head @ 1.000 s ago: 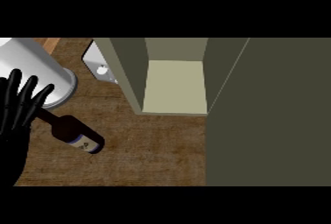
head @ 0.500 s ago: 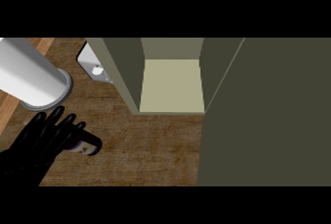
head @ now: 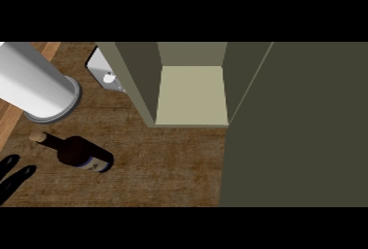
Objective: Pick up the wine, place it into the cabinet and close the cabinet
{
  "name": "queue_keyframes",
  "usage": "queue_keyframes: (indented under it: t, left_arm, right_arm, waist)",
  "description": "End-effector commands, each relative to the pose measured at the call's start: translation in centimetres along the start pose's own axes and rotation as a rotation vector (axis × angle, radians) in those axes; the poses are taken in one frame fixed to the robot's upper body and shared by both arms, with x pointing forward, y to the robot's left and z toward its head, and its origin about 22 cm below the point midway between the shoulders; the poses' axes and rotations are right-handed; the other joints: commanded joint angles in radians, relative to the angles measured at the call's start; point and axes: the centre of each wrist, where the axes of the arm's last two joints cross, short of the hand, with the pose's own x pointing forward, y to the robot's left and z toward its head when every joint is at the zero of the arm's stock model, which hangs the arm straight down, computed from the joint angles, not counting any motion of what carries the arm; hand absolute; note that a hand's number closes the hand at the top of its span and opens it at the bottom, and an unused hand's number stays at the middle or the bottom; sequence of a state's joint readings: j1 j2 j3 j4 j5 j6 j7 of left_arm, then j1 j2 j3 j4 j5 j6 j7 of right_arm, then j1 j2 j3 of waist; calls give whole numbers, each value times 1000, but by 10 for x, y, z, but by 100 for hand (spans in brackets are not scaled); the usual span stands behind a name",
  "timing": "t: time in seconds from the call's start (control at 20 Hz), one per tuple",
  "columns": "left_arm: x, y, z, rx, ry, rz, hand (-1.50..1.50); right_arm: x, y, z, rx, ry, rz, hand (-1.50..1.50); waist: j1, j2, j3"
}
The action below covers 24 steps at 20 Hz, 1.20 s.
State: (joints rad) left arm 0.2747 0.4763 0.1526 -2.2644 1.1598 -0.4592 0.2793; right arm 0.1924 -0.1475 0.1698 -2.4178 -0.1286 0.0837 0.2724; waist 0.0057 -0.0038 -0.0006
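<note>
The dark wine bottle (head: 81, 152), with a cork top and a pale label, stands on the brown counter (head: 165, 165), seen from above and leaning toward the upper left. Only the straight fingers of my left hand (head: 14, 178) show at the lower left edge, apart from the bottle and holding nothing. The olive cabinet (head: 191, 95) stands open at the upper middle, its pale inside bare. Its door (head: 295, 126) is swung wide and fills the right side. My right hand is out of view.
A tall white cylinder (head: 34, 85) stands just up-left of the bottle. A small white object (head: 105, 75) lies behind the cabinet's left wall. A lighter wooden strip (head: 9, 121) runs along the counter's left edge.
My left hand, which lay over the bottle half a second ago, has drawn back to the lower left. The bottle is uncovered and sits in about the same spot.
</note>
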Motion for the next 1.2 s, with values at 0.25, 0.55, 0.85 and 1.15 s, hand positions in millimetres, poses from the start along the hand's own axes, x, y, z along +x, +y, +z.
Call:
queue_keyframes:
  t: [0.25, 0.55, 0.85, 1.15]
  left_arm:
    - [56, -3, -5, 31, -6, 16, -150]
    - [66, 5, 16, 92, 2, 13, -150]
    - [48, 23, 30, 132, 16, 4, -150]
    - [79, 48, 29, 172, -10, -35, -150]
  right_arm:
    - [38, 12, -1, 12, -13, -17, -150]
    - [44, 15, 7, -2, 14, -2, -150]
    - [52, 15, -1, -4, -6, 5, -150]
    - [51, 12, -1, -1, -18, 17, -150]
  waist:
    - [-5, 2, 0]
    - [-5, 1, 0]
    - [-5, 2, 0]
    - [-6, 2, 0]
